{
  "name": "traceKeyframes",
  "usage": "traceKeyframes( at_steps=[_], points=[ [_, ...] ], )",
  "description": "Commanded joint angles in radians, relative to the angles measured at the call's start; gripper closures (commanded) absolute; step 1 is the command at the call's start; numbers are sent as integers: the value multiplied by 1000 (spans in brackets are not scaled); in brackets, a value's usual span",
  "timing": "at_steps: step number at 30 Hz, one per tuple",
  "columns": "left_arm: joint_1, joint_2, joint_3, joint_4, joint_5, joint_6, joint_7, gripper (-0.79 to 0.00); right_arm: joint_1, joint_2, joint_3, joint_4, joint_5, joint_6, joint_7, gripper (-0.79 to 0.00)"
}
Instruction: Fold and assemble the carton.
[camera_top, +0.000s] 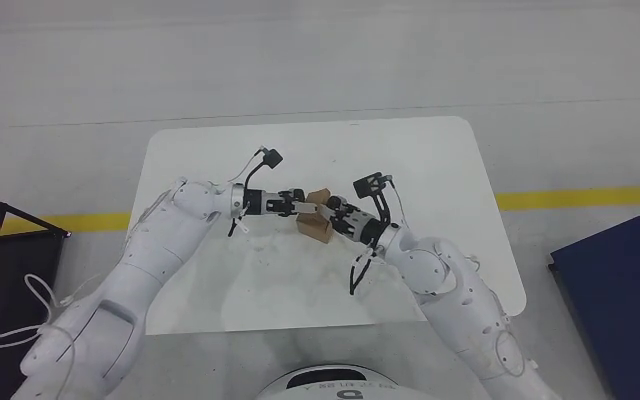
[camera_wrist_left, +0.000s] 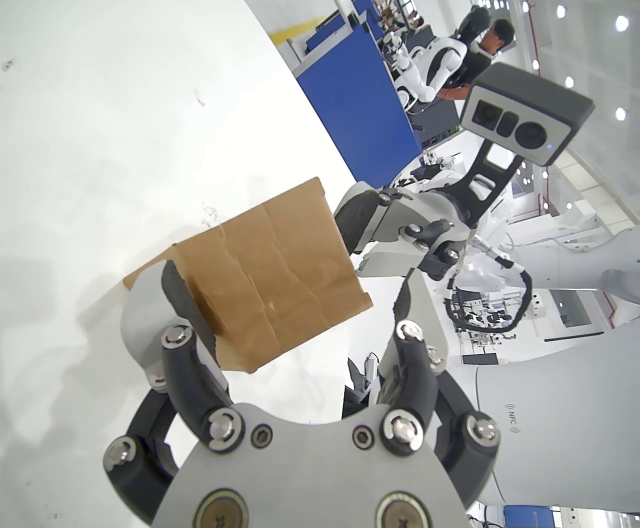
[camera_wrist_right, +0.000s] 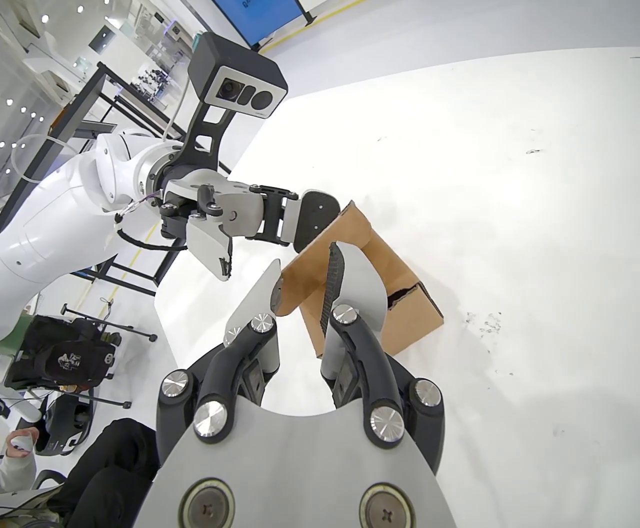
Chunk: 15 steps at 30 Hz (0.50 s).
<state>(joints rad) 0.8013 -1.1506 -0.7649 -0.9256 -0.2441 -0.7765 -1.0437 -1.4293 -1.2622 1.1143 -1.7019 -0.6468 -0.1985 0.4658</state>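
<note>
Holds left gripper (camera_wrist_left: 287, 292) spread wide, one finger (camera_wrist_left: 172, 295) touching the carton (camera_top: 316, 227). Straddles a flap (camera_wrist_right: 300, 285) with right gripper (camera_wrist_right: 305, 272), fingers (camera_wrist_right: 341, 280) partly closed.

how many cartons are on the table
1. The carton stands near the middle of the table, between the left gripper and the right gripper, which both touch it. Little here could hide another.

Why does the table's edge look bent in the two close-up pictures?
Left wrist view: the wide lens bows the table edge; ceiling lights glare as spots. Right wrist view: same bowing; the carton casts hardly any shadow. Top view: table edges nearly straight, light even.
</note>
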Motion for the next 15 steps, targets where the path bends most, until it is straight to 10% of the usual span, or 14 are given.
traceKeyframes(
  at_steps=[1,15],
  points=[
    [-2,2,8,3,-2,-4,4,-785,13,-2,-6,15,7,3,1,-228],
    [-33,-2,55,26,13,0,1,-785,7,4,1,11,-29,43,-11,-289]
  ],
)
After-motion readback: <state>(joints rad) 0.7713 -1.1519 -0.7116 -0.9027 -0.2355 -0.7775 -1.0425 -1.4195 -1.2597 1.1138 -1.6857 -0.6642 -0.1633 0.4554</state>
